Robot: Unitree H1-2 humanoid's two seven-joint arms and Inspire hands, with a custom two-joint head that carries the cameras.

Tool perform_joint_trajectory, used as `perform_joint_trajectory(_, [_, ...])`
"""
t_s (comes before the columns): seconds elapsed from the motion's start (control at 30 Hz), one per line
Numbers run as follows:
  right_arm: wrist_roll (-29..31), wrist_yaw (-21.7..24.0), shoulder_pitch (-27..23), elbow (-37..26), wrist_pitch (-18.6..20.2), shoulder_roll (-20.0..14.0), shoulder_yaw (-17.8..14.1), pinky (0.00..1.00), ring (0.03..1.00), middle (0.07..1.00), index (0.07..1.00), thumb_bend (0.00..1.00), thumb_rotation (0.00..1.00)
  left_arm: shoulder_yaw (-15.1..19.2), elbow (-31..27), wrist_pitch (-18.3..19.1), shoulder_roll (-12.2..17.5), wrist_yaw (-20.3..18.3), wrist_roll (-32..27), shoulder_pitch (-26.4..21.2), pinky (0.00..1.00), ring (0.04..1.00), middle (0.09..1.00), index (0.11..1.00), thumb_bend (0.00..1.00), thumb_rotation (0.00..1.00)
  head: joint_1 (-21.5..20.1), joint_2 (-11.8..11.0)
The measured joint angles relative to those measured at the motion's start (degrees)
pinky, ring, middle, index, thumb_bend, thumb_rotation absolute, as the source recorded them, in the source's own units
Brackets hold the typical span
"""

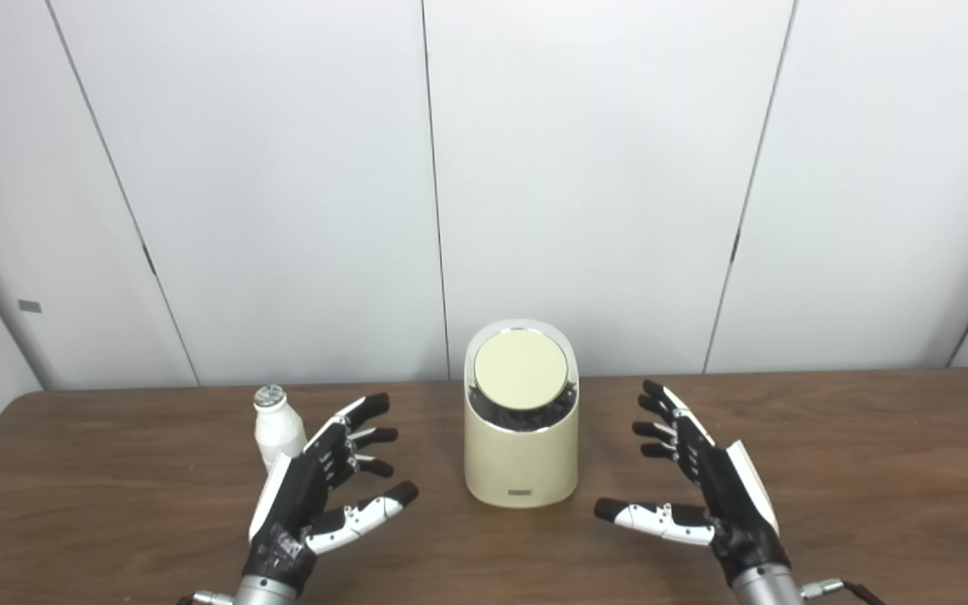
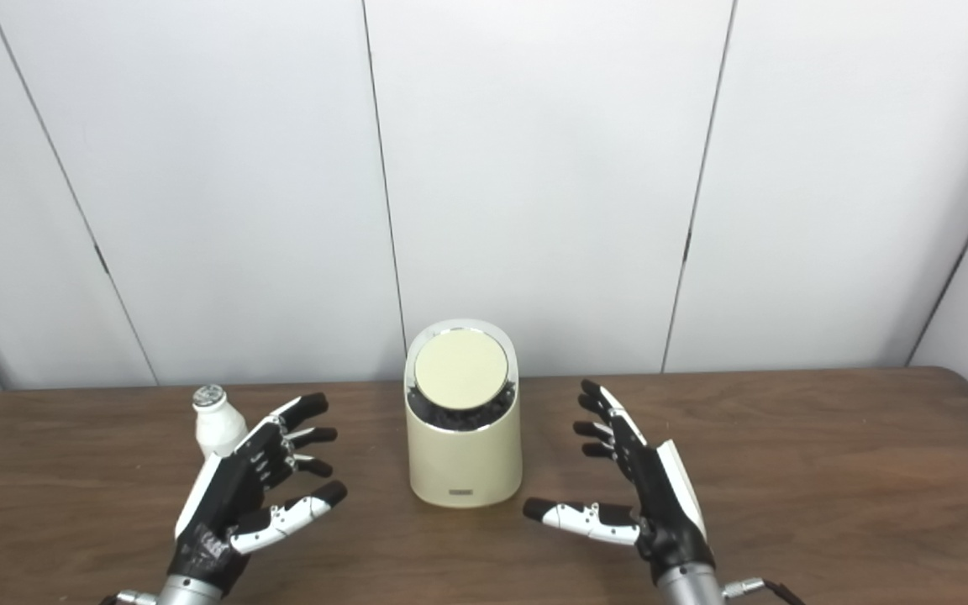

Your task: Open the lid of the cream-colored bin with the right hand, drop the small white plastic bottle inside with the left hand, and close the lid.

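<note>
beside the closed bin (image 1: 521,454), left hand (image 1: 307,496) and right hand (image 1: 715,479) spread fingers (image 1: 366,409) wide, holding nothing.

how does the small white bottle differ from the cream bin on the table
The white bottle is far smaller and slimmer than the cream-colored bin. The bottle wears a small silvery cap; the bin has a broad round lid tilted toward the camera. The bottle stands beside the left hand; the bin sits between both hands. Both stand upright on the table.

A bare test or lab setting is suggested by a plain brown wooden table (image 1: 870,470) set against far white wall panels (image 1: 585,168) divided by thin dark seams.
</note>
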Motion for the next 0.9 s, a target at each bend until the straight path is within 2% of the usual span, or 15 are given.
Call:
perform_joint_trajectory(0.4, [0.0, 0.0, 0.0, 0.0, 0.0, 0.0, 0.0, 0.74, 0.808, 0.895, 0.905, 0.83, 0.27, 0.0, -0.1, 0.0, 0.0, 0.0, 0.0, 0.0, 0.6, 0.778, 0.873, 0.859, 0.7, 0.14, -0.1, -0.1])
perform_joint_trajectory(0.53, [0.0, 0.0, 0.0, 0.1, 0.0, 0.0, 0.0, 0.74, 0.804, 0.892, 0.902, 0.81, 0.27, 0.0, -0.1, 0.0, -0.1, 0.0, -0.1, 0.0, 0.6, 0.779, 0.872, 0.858, 0.71, 0.17, 0.2, -0.3])
perform_joint_trajectory(0.6, [0.0, 0.0, 0.0, 0.1, -0.1, 0.0, 0.0, 0.73, 0.8, 0.889, 0.907, 0.81, 0.31, 0.0, 0.0, 0.0, -0.2, 0.0, -0.1, 0.0, 0.6, 0.78, 0.872, 0.858, 0.71, 0.18, 0.0, -0.6])
perform_joint_trajectory(0.9, [-2.5, -0.2, -2.2, 0.0, 0.1, 0.3, 0.6, 0.7, 0.791, 0.87, 0.891, 0.79, 0.32, 0.0, 1.7, -0.7, -0.3, 0.2, 0.0, -0.5, 0.6, 0.783, 0.864, 0.857, 0.69, 0.13, -0.3, -1.0])
